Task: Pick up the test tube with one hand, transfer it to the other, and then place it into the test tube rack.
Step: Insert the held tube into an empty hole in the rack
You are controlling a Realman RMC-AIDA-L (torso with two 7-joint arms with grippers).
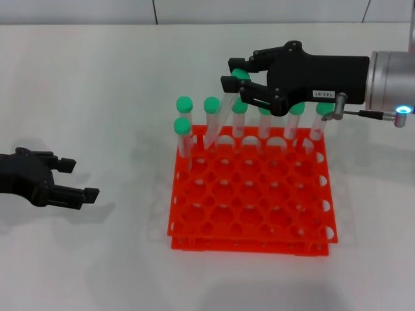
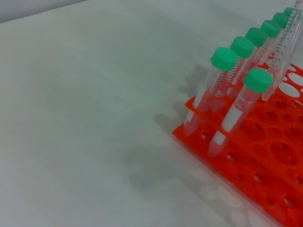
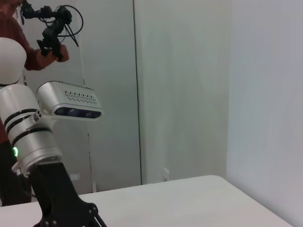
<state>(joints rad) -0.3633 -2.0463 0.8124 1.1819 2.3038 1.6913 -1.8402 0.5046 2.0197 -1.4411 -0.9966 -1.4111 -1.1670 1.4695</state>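
Observation:
My right gripper (image 1: 232,73), the one with the white label, is shut on the green cap end of the test tube (image 1: 224,109). The clear tube hangs tilted, its lower end down at the back row of the orange-red test tube rack (image 1: 249,223). In the left wrist view the tilted test tube (image 2: 289,40) shows at the frame's edge above the rack (image 2: 265,156). My left gripper (image 1: 79,179) rests low over the table, well to the left of the rack, open and empty.
Several green-capped tubes (image 1: 297,120) stand upright in the rack's back row, and one more (image 1: 182,133) stands in the second row at the left corner. The rack's front rows show open holes. White table (image 1: 97,84) surrounds the rack.

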